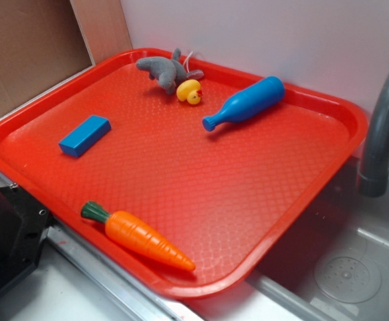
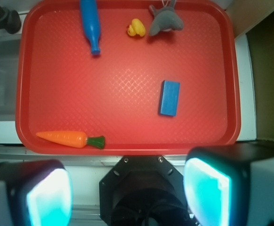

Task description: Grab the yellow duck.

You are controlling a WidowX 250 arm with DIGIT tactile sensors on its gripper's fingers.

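Duck (image 1: 190, 91) at far end of tray (image 1: 301, 200), touching grey plush (image 1: 162, 69), near blue bottle (image 1: 244, 103). Hand (image 2: 127, 188) wide apart, holding nothing, well back past near rim. Reach across, drop straight over duck, pinch duck only, skip plush.

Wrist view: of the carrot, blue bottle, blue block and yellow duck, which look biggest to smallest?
1. carrot and blue bottle: alike in length, and the bottle is cut off by the frame edge.
2. blue block.
3. yellow duck.

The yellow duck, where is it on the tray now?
The yellow duck sits near the far rim of the red tray in the exterior view, beside the grey plush toy, left of the blue bottle.
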